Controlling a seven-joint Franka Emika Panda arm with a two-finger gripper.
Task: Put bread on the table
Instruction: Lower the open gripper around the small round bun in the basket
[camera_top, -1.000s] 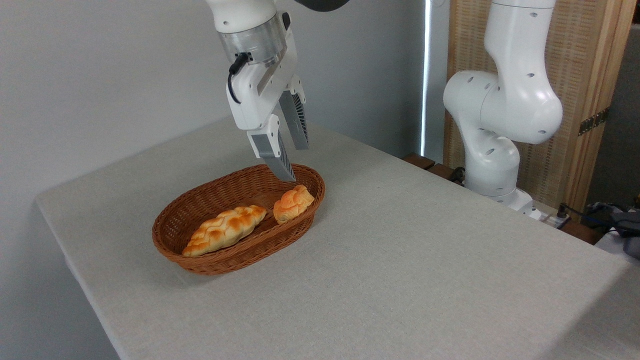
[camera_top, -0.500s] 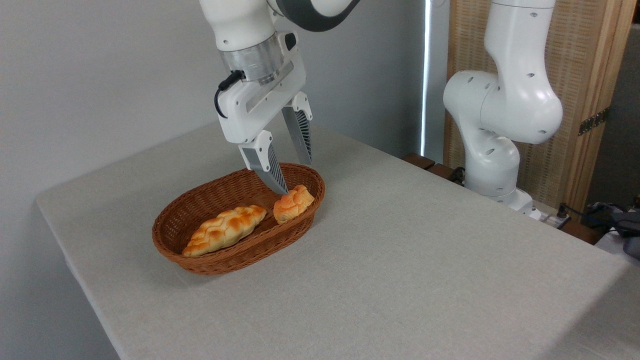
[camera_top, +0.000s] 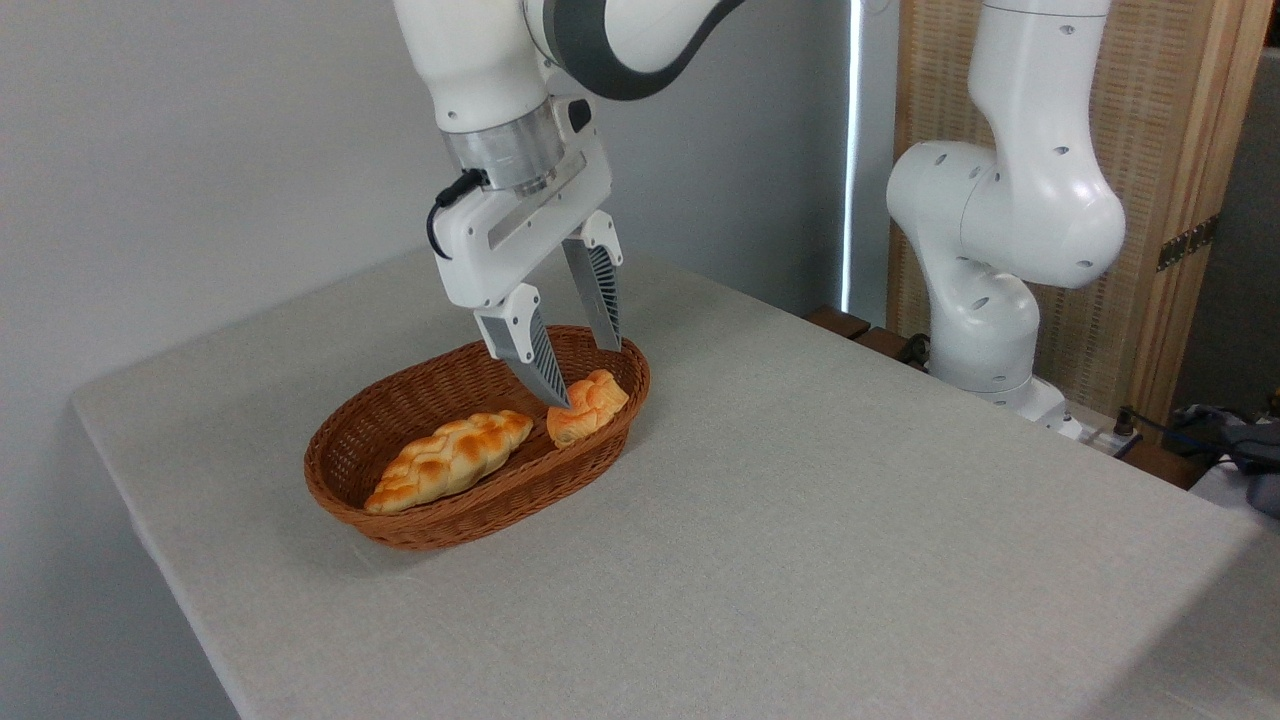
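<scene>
Fixed camera: the pincer hangs with its jaws spread wide and nothing between them. The near finger's tip sits right at the left edge of the bread; whether it touches the crust cannot be told. The far finger ends above and behind the bun, near the basket rim. The bread lies directly beneath the pincer, in the basket's right end, leaning on the wicker wall. The longer braided loaf lies below and left of the pincer, just beside the bun. The tabletop spreads out bare to the right of the pincer.

Risks, as I judge them: the far finger could catch the basket rim on closing and drag the basket. The near finger may push the bun sideways rather than straddle it. A glazed, rounded crust could slip from a shallow pinch.
</scene>
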